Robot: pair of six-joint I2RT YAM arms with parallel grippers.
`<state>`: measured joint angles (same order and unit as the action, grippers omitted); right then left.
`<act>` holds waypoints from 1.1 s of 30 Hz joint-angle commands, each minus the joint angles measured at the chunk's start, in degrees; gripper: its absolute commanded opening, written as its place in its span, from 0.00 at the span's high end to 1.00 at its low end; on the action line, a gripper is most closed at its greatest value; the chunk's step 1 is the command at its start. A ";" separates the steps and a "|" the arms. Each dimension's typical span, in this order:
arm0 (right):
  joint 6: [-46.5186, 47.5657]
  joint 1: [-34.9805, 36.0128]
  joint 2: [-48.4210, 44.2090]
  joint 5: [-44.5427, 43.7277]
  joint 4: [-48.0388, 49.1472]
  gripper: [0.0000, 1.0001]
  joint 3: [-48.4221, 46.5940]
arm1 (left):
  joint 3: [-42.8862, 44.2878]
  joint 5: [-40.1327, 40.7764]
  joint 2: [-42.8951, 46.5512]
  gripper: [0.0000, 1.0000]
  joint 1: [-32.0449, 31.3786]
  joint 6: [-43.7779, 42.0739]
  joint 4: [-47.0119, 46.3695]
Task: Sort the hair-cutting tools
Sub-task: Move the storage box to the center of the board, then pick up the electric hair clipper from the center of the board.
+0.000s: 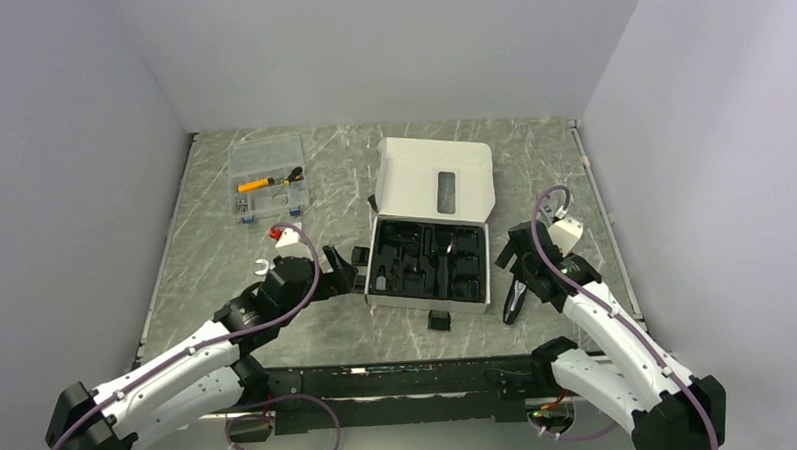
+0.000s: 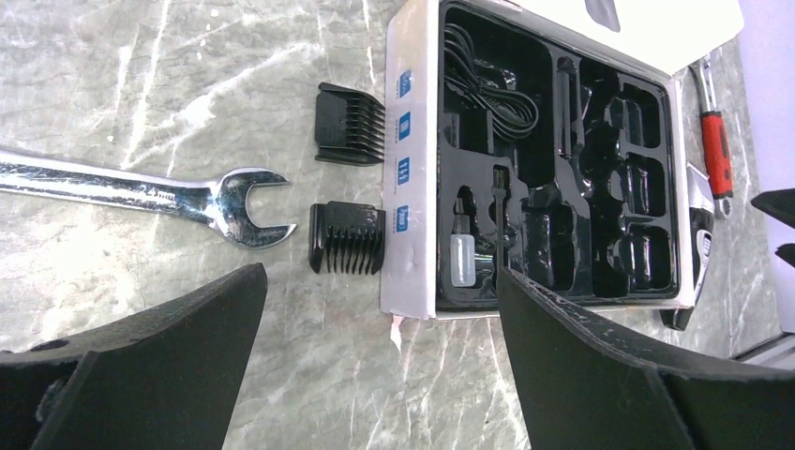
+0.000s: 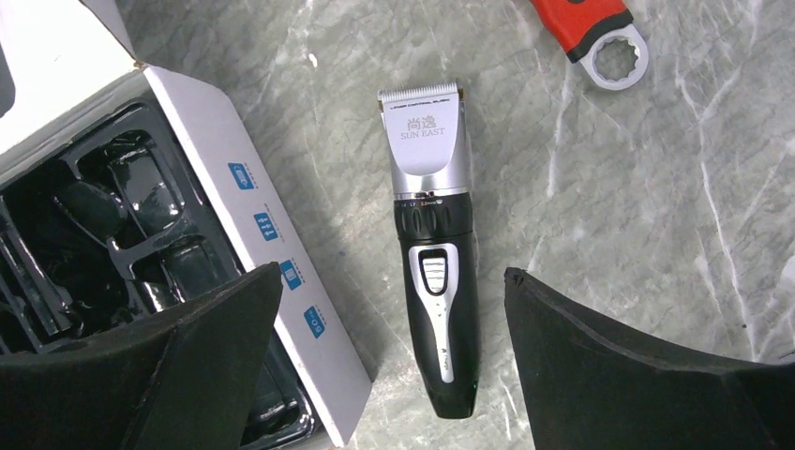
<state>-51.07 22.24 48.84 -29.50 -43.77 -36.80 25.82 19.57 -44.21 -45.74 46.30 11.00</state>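
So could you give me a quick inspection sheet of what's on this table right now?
Surface: grey marbled table.
Job's things: hair clipper lies on the table beside the open white box; two comb attachments at the box's other side; a third comb attachment in front of it.
Clutter: silver wrench, red-handled wrench, clear organiser case.
Grippers: left gripper and right gripper both open, holding nothing.
Cables: purple cables along both arms; black cord coiled in the box.
Surroundings: plain pale walls on three sides.
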 commanded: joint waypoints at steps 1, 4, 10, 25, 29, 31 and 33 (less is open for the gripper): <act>-1.14 -0.99 0.56 0.39 -0.68 0.09 -0.53 | -0.38 -2.98 1.72 0.01 0.01 -0.95 -2.80; -2.19 -1.35 -0.11 1.13 -0.62 0.09 0.91 | -1.72 -4.61 1.93 0.01 -0.05 -0.54 -4.02; -3.21 -1.37 -0.08 0.85 -0.17 0.09 2.42 | -1.96 -6.01 0.79 0.01 0.01 -0.60 -4.85; -5.27 -1.50 6.94 3.19 4.39 0.12 4.82 | -2.05 -6.68 -2.52 0.01 -0.01 -0.33 -6.58; -5.21 -1.78 8.81 3.19 5.40 0.12 4.88 | -1.86 -6.89 -3.45 0.01 -0.03 -0.48 -6.87; -5.12 -2.45 9.49 4.05 6.54 0.12 5.25 | -1.59 -6.91 -3.88 0.01 -0.05 -0.60 -6.86; -4.70 -3.58 9.98 5.17 8.06 0.13 5.92 | -1.48 -7.05 -4.08 0.01 0.01 -0.60 -6.96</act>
<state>-55.20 20.34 58.11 -26.15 -40.05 -31.88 23.64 13.30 -47.88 -45.74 46.17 6.61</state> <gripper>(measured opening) 0.880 0.994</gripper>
